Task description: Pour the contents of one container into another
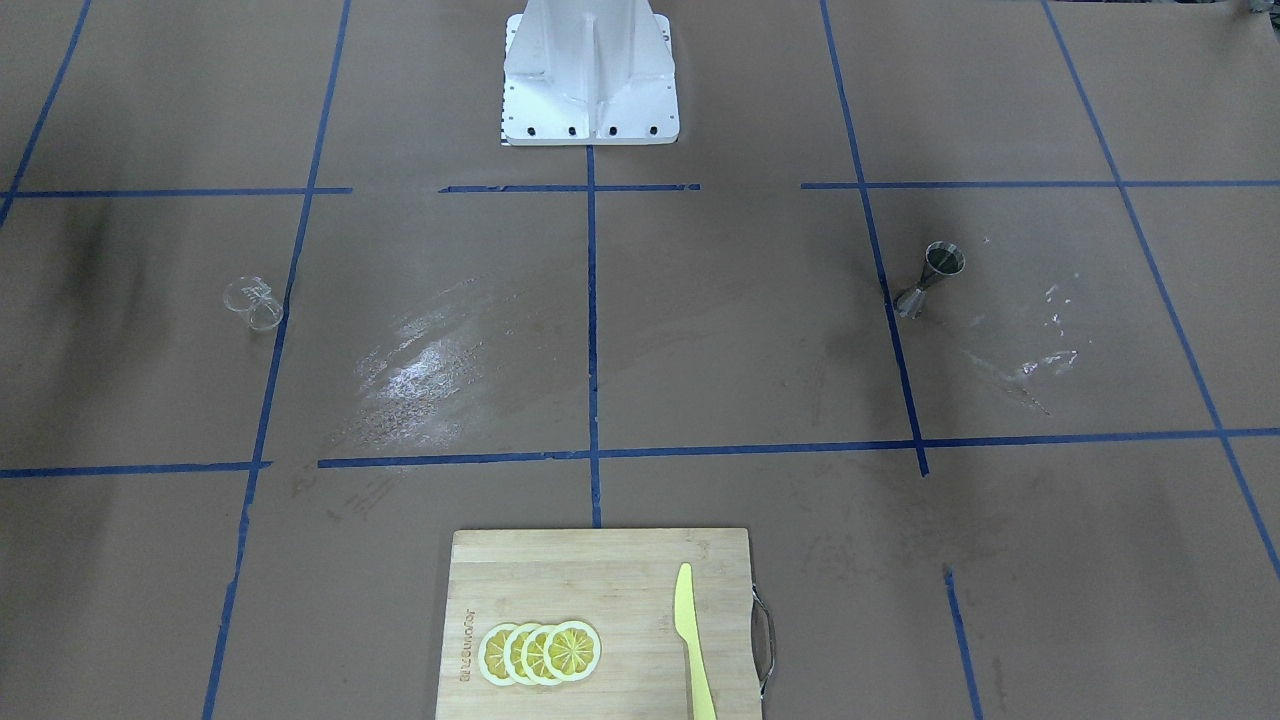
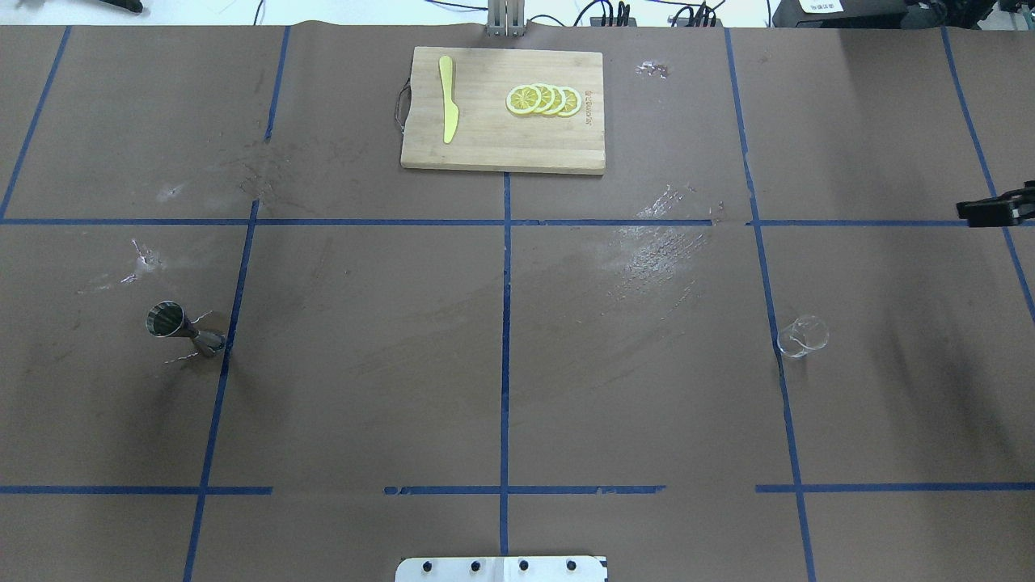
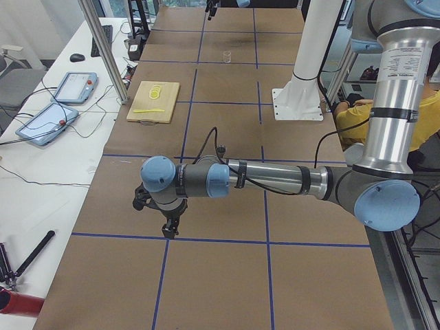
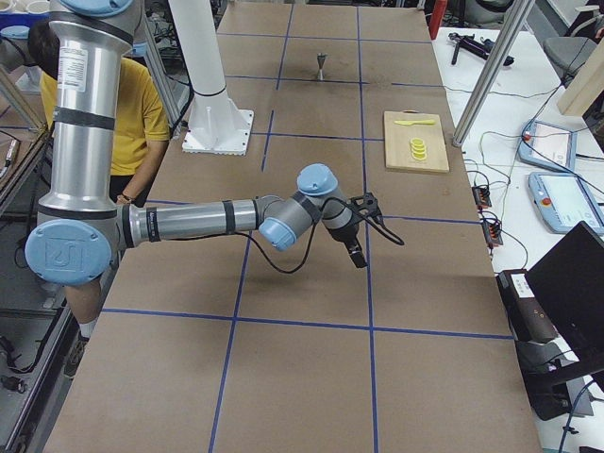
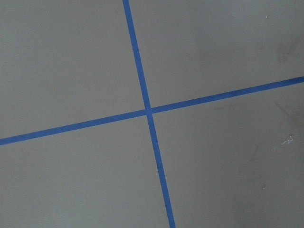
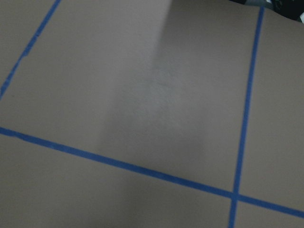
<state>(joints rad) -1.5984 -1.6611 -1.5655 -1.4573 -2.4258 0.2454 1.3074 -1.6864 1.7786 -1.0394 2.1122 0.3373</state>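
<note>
On the left of the brown paper-covered tabletop (image 2: 364, 364), the small silver-grey hourglass-shaped metal jigger (image 2: 182, 330) is standing upright with one open cone facing up, just beside a blue tape line. It is probably sitting there so the left arm can reach it as the receiver. That arm's left hand (image 3: 170, 230) is hanging over bare paper, well apart from the jigger, and I cannot tell whether it is released or clenched.

At the middle far edge, a yellow plastic knife (image 2: 447, 109) and a row of overlapping lemon slices (image 2: 543, 99) are lying on a bamboo cutting board (image 2: 485, 145). They look like props playing no part in the pour. The board's burnt-in brand is too small to read.

On the right, the small clear flared-rim measuring cup (image 2: 803, 335) is standing upright beside another tape line. Its printed marks are too faint to read. The right hand (image 4: 357, 257) is hovering nearby, grasping nothing; whether its fingers are spread or closed is unclear.
</note>
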